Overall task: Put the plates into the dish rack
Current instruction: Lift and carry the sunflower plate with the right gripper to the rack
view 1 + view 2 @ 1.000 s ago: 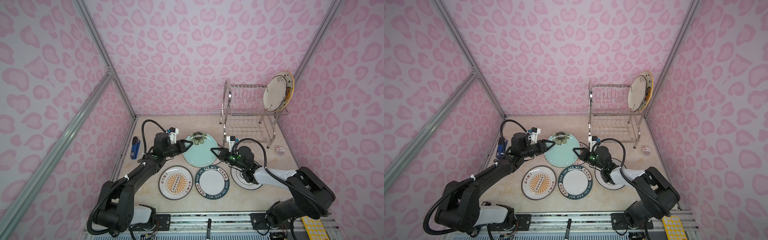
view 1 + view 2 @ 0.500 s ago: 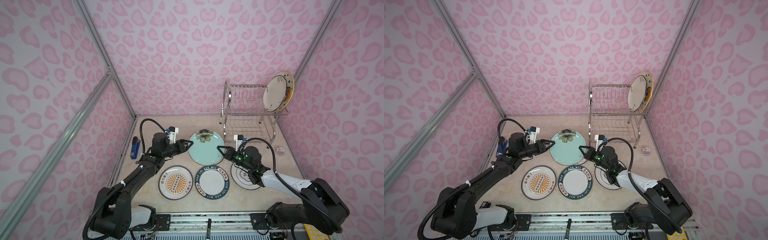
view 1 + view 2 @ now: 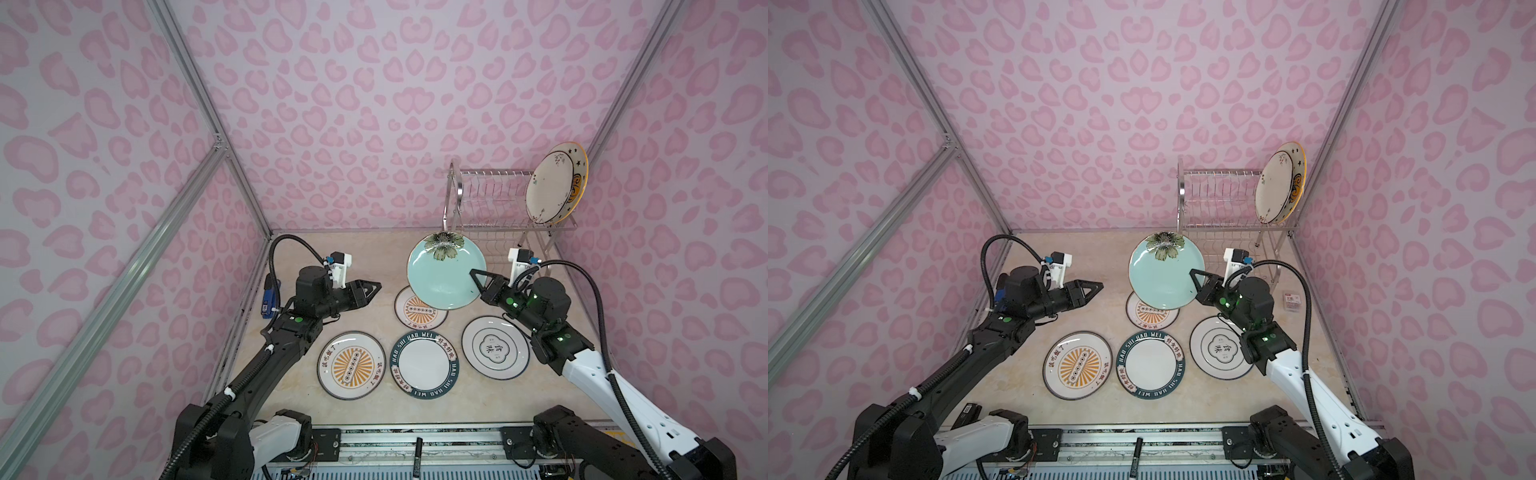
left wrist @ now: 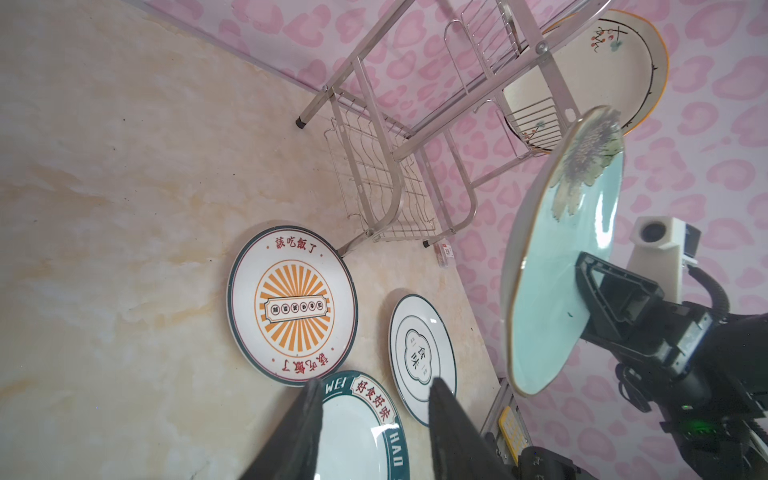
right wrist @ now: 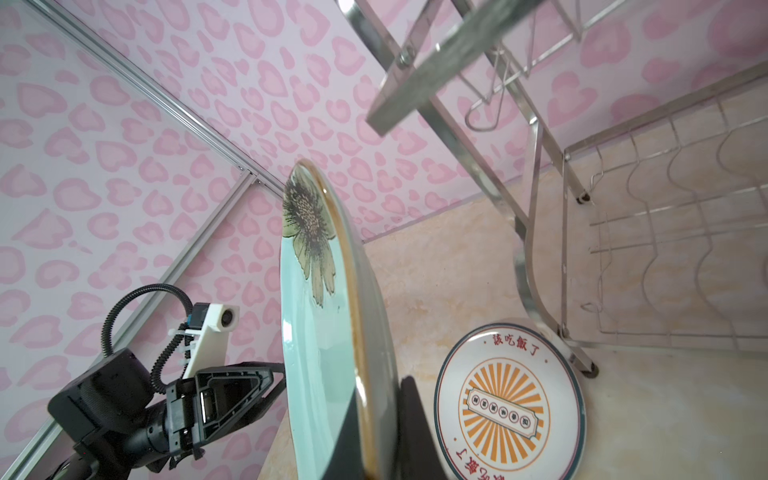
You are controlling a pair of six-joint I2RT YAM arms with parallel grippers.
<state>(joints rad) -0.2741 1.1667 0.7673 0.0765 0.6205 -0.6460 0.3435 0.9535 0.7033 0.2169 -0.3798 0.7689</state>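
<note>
**Both arms out, only the right one busy**

Left arm stretched in from the bench's near-left corner. The left gripper (image 3: 375, 288) pointed toward the middle, jaws partly apart and holding nothing. Right arm stretched in from the near-right corner. The right gripper (image 3: 476, 277) was raised and pinched on the pale blue plate (image 3: 440, 270).

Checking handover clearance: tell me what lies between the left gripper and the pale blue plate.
Nothing. In both top views only bare tabletop shows between the left gripper and the pale blue plate, which the right gripper holds.
</note>
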